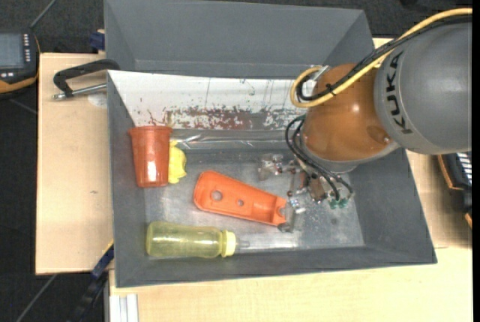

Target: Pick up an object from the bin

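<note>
- The grey metal bin (225, 35) holds four loose things on its left and middle floor.
- The orange translucent plastic cup (150, 155) sits far left.
- A small yellow lump (177, 164) lies just beside the cup's right side.
- The flat orange plastic paddle with holes (234, 198) lies slanted in the middle.
- The pale yellow clear plastic bottle (187, 241) lies on its side before the paddle, along the near wall.
- The gripper (292, 212) is at the paddle's right end.

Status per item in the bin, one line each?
Orange translucent plastic cup: on its side, bin's left.
Small yellow lump: against the cup's right side.
Flat orange plastic handle with holes: lying flat, mid-bin.
Yellowish clear plastic bottle: on its side, near front wall.
End effector: low, at the handle's right end.
</note>
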{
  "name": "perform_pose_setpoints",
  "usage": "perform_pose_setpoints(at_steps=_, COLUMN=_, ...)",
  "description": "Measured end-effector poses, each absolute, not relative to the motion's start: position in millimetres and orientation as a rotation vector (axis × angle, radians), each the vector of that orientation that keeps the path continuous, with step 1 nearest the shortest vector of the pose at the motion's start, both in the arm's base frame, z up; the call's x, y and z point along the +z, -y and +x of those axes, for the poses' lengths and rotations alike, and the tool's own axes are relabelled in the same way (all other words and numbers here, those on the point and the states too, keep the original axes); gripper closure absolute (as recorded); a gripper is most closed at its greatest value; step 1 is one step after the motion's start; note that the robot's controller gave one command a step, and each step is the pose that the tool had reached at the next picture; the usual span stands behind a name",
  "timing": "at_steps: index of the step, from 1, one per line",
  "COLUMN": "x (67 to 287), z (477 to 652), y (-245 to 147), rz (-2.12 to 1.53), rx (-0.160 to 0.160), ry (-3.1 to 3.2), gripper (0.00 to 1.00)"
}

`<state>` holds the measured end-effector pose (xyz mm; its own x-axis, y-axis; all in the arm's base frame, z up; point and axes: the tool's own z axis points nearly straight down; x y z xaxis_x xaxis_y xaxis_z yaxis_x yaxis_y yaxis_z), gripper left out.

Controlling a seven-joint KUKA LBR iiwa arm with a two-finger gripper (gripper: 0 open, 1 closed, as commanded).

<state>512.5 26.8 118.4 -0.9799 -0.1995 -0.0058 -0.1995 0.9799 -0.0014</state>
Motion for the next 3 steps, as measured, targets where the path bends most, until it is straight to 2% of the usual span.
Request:
perform_pose_setpoints(at_steps=1, x=81, z=497.4, y=-42, rz=-0.604, rx=0.015, ry=-3.079, gripper=0.0)
perform_pose_setpoints(at_steps=2, x=71, z=515.7, y=-33, rz=-0.612, rx=-0.001, ry=-3.069, gripper=1.0)
perform_pose_setpoints(at_steps=3, x=71, z=515.7, y=-33, rz=-0.612, rx=-0.001, ry=-3.069, gripper=1.0)
